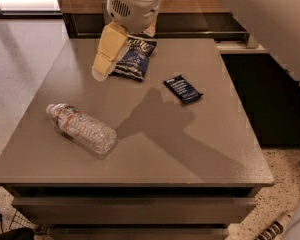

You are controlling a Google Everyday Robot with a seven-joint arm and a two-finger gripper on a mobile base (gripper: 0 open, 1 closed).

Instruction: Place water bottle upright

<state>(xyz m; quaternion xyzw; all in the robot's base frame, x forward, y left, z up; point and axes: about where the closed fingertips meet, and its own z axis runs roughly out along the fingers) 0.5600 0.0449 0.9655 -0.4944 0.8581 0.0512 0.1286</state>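
The water bottle (pixel 82 129) is clear and ribbed, with a white cap and a thin red-and-white band. It lies on its side at the near left of the grey table (pixel 155 149), cap pointing to the far left. My gripper (pixel 106 59), cream-yellow under a white wrist, hangs in the air over the far left part of the table. It is above and behind the bottle, well apart from it, and holds nothing that I can see.
A dark blue chip bag (pixel 136 57) lies at the far middle of the table, partly behind the gripper. A small dark blue bar wrapper (pixel 183 90) lies to the right of it. A dark counter runs behind the table.
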